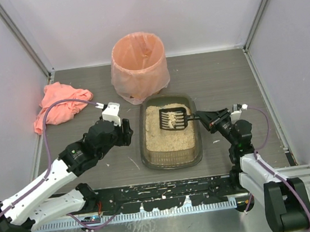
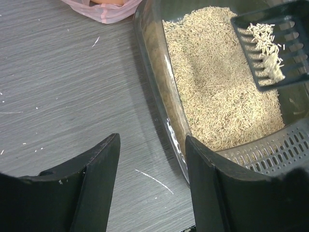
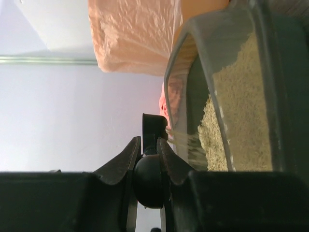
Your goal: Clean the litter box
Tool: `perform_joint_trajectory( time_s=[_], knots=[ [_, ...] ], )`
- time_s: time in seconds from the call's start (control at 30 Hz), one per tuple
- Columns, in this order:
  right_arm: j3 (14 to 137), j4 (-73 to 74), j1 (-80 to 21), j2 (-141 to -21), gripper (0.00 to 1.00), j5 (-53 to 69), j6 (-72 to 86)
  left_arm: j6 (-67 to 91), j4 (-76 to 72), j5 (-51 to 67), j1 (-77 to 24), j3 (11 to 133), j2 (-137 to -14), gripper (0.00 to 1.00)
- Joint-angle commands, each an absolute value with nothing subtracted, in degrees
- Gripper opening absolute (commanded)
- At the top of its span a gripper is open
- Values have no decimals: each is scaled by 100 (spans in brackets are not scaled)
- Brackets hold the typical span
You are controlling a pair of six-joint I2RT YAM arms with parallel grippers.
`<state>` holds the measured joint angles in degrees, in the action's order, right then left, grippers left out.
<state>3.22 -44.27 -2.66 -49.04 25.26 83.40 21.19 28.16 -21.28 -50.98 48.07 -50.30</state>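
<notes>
Top external view begins at the left edge of the grey wood-grain table (image 1: 224,79), where a crumpled salmon-pink cloth (image 1: 60,108) lies near the far left corner, clear of the work. Next, the left gripper (image 1: 125,132) hovers just beside the left wall of the litter box (image 1: 143,148), a shallow dark translucent plastic tray of beige granules at the table's middle. Its jaws stand spread over bare table, probably ready to steady the tray. Beyond the tray's far rim stands a round bin lined with a peach plastic bag (image 1: 139,67), close for a short carry. A black slotted plastic scoop (image 1: 173,118) hangs level over the granules, seemingly so loose grains sift back. The right gripper (image 1: 215,121) pinches its handle tight.
</notes>
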Motion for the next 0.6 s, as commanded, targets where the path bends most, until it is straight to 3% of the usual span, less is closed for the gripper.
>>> perform_joint_trajectory(
  time_s=[0.0, 0.17, 0.27, 0.37, 0.57],
  knots=[
    [674, -4385, -375, -4767, 1, 2478, 8047, 2142, 2796, -2252, -5110, 4824, -4864, 58],
    [664, -4296, -126, -4714, 1, 2478, 7979, 2180, 2780, -2200, -5107, 4793, -4866, 59],
    [892, -4381, -558, -4942, 1, 2538, 7703, 2180, 2825, -2205, -5111, 4810, -4884, 59],
    [595, -4445, -86, -4746, 1, 2371, 8080, 2150, 2873, -2203, -5107, 4847, -4873, 59],
    [692, -4453, -421, -4849, 1, 2257, 8047, 2214, 2888, -2247, -5099, 4754, -4811, 60]
  ],
)
